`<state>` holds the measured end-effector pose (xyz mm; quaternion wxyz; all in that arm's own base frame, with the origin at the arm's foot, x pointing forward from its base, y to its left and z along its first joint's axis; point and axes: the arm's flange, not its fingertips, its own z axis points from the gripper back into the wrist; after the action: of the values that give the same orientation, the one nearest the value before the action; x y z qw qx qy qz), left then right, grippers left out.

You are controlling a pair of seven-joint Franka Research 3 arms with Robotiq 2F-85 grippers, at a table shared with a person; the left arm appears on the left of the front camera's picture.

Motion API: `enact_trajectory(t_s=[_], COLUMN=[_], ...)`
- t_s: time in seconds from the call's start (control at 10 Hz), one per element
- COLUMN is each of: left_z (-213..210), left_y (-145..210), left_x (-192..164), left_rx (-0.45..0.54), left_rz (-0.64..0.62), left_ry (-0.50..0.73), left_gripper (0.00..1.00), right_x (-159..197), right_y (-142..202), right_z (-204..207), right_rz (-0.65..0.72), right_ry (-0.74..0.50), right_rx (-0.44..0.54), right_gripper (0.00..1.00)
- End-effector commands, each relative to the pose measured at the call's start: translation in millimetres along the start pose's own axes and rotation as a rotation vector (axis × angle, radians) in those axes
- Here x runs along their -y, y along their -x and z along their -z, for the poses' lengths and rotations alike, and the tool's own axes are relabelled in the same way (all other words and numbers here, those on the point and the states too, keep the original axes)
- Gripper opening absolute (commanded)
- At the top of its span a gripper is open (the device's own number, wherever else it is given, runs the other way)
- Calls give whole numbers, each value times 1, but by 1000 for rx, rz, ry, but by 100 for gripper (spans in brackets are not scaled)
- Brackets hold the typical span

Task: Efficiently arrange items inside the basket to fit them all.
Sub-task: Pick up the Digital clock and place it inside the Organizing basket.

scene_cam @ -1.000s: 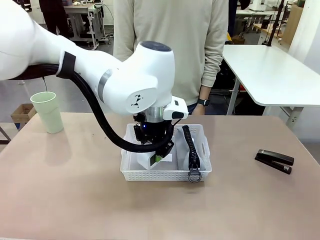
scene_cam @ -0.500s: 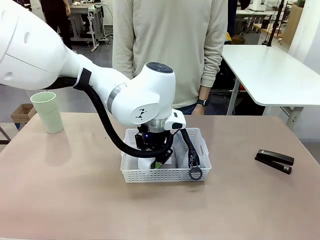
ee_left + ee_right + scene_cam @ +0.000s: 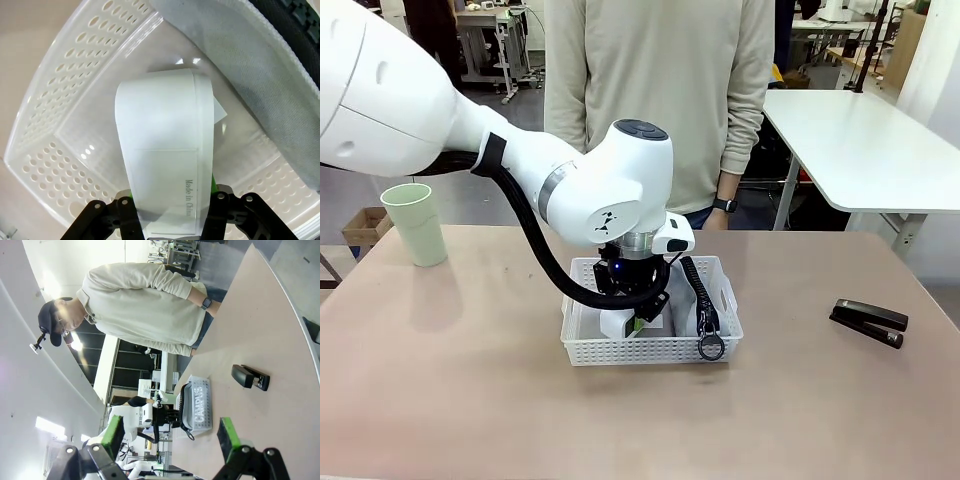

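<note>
Reaching down into the basket (image 3: 650, 351) at the centre of the front view, the left gripper (image 3: 634, 326) straddles the white box (image 3: 614, 323). The box lies lengthwise on the basket floor, left of the basket's middle. In the left wrist view the box (image 3: 165, 150) lies between the 2 fingers of this gripper (image 3: 167, 200), and a sliver of green pad shows on each side of it. Whether the pads press the box or stand just clear of it, I cannot tell.

- Grey pouch (image 3: 692, 290): inside the basket, along its right half, propped on edge with the black zipper uppermost. Its ring pull (image 3: 711, 348) hangs over the near right corner. In the wrist view the pouch (image 3: 250, 65) fills the upper right, beside the box.
- Pale green cup (image 3: 417, 222): upright on the table (image 3: 470, 400), far left, well apart from the basket.
- Black stapler (image 3: 868, 322): flat on the table, far right.
- Right gripper (image 3: 170, 436): jaws spread wide with nothing between them, raised above the table, looking toward the stapler (image 3: 250, 377) and basket (image 3: 200, 405).
- Person (image 3: 660, 90): stands at the far edge.
</note>
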<state>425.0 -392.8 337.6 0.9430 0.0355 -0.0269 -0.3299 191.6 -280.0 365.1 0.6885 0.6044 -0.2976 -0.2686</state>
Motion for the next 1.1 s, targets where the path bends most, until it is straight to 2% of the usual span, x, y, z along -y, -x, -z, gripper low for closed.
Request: enact_trajectory(t_s=[0.0, 0.1, 0.7, 0.8, 1.0], left_z=[2, 2, -5, -23, -97], left_y=[-4, -4, -2, 6, 41], left_x=[-1, -2, -8, -16, -40], left_rx=[3, -2, 16, 55, 191], left_rz=[-20, -14, -20, -33, -62], left_ry=[-8, -5, 21, 49, 116], left_gripper=[97, 100, 100, 100, 100], right_x=[0, 0, 0, 0, 0], right_y=[1, 1, 1, 1, 1], right_z=[-1, -1, -1, -1, -1], right_rz=[-29, -29, -29, -29, -29], right_ry=[-6, -6, -6, -6, -6], right_rx=[-4, -4, -4, -4, -4], right_gripper=[100, 100, 100, 100, 100])
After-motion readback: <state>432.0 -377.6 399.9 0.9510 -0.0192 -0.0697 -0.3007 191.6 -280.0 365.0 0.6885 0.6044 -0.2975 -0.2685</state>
